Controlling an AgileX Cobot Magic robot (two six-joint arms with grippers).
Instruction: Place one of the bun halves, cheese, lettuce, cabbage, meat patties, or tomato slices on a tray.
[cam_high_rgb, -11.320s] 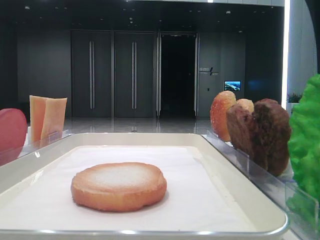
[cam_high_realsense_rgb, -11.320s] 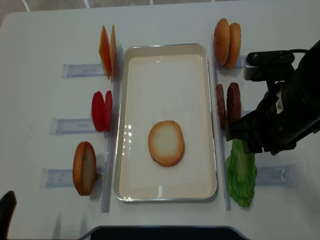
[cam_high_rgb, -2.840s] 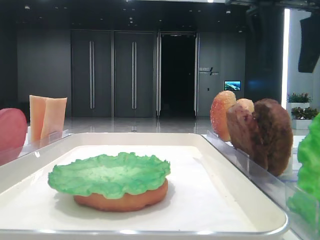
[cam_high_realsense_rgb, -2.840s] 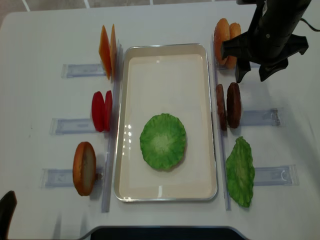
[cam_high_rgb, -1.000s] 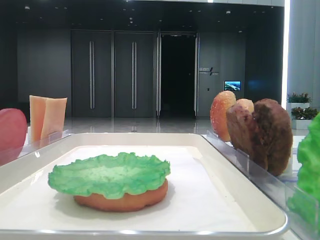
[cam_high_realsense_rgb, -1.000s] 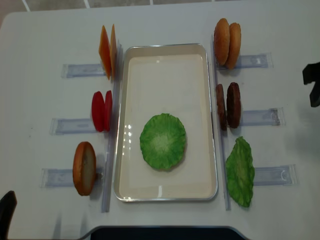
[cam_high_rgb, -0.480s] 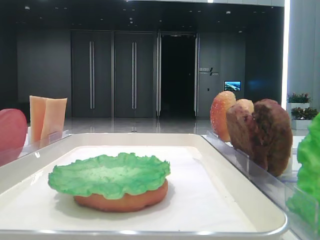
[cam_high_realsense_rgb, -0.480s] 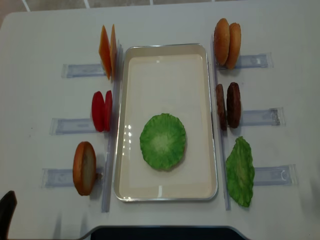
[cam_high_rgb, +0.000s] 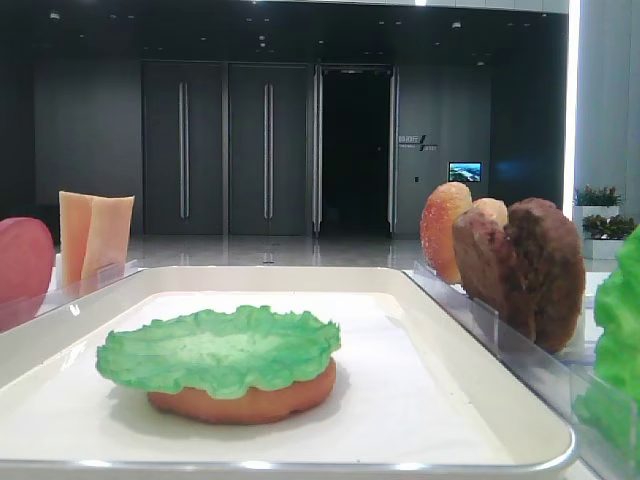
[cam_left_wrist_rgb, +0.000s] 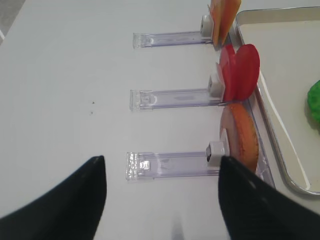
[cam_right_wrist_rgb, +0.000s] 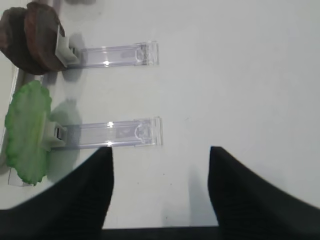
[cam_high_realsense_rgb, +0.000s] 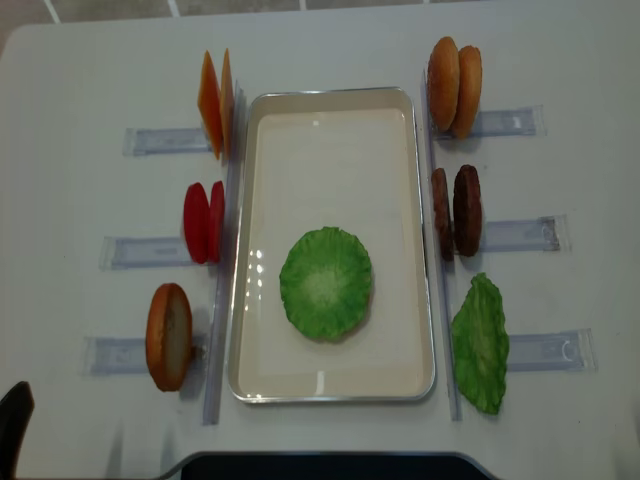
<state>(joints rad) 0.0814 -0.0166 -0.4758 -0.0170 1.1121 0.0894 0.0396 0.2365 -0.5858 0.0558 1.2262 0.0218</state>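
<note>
Lettuce (cam_high_realsense_rgb: 325, 283) lies on a bun half (cam_high_rgb: 243, 399) in the tray (cam_high_realsense_rgb: 331, 116), hiding the bun entirely from above; only the bun's lower edge shows in the low view. A second leaf (cam_high_realsense_rgb: 481, 344), patties (cam_high_realsense_rgb: 456, 211), buns (cam_high_realsense_rgb: 454, 72), cheese (cam_high_realsense_rgb: 216, 100), tomato slices (cam_high_realsense_rgb: 203, 221) and another bun (cam_high_realsense_rgb: 169, 336) stand in holders on the desk (cam_high_realsense_rgb: 90, 80). Right end effector (cam_right_wrist_rgb: 160, 190) hangs open and empty, its fingers cut off at the frame's bottom. Left end effector (cam_left_wrist_rgb: 162, 200) looks spread and empty.

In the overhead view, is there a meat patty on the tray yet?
No: the tray holds only a lettuce leaf lying over a bun half, while both meat patties stand in their holder at its right.
</note>
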